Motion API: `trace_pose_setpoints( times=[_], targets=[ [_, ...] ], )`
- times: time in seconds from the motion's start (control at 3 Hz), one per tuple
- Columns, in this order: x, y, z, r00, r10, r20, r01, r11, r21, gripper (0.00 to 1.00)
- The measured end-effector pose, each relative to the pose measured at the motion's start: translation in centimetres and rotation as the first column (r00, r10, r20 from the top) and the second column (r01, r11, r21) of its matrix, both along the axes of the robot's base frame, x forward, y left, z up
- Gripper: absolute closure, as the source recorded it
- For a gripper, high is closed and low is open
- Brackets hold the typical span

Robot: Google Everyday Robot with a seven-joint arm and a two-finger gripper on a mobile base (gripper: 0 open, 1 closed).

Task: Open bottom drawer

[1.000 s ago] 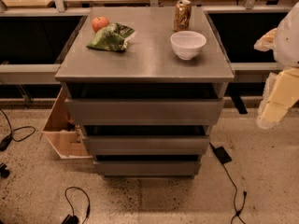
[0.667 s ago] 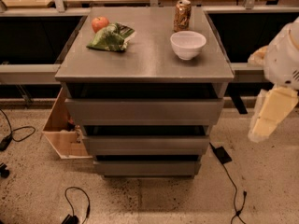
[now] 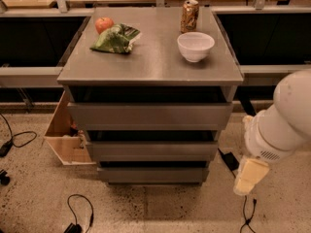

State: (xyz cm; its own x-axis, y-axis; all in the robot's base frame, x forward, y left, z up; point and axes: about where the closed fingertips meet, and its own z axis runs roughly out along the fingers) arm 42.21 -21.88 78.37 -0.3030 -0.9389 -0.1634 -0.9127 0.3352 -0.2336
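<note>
The bottom drawer (image 3: 153, 174) is the narrowest, lowest grey front of the grey metal cabinet (image 3: 150, 69). It sits flush under the mid-sized drawer front (image 3: 151, 150) and the widest top front (image 3: 149, 115). My gripper (image 3: 250, 176) is a cream piece hanging from the white arm (image 3: 284, 120). It is to the right of the cabinet, at about the cabinet top's height and well above the floor, and touches nothing.
On the cabinet top are an apple (image 3: 103, 24), a green chip bag (image 3: 115, 39), a soda can (image 3: 189, 15) and a white bowl (image 3: 195, 46). A wooden box (image 3: 65, 135) stands left of the cabinet. Cables (image 3: 77, 212) and a black adapter (image 3: 228, 160) lie on the floor.
The arm has moved down and in towards the cabinet's right side. The gripper is now lower, near the cabinet top's level. The drawers have not moved.
</note>
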Motion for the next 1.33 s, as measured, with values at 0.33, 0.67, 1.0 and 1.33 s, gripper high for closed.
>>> trace_pose_setpoints(
  times=[0.33,0.67,1.0,1.33],
  targets=[
    [-0.9,-0.7,-10.4,0.9965,-0.027,-0.079,0.028,1.0,0.005,0.0],
    [-1.9,0.0,-14.9,0.9824,-0.029,-0.184,0.046,0.995,0.093,0.0],
    [-2.1,0.3,-15.6,0.9794,-0.029,-0.2,0.051,0.993,0.105,0.0],
    [-0.8,-0.2,-19.0,0.9798,-0.048,-0.194,0.067,0.994,0.09,0.0]
  ],
)
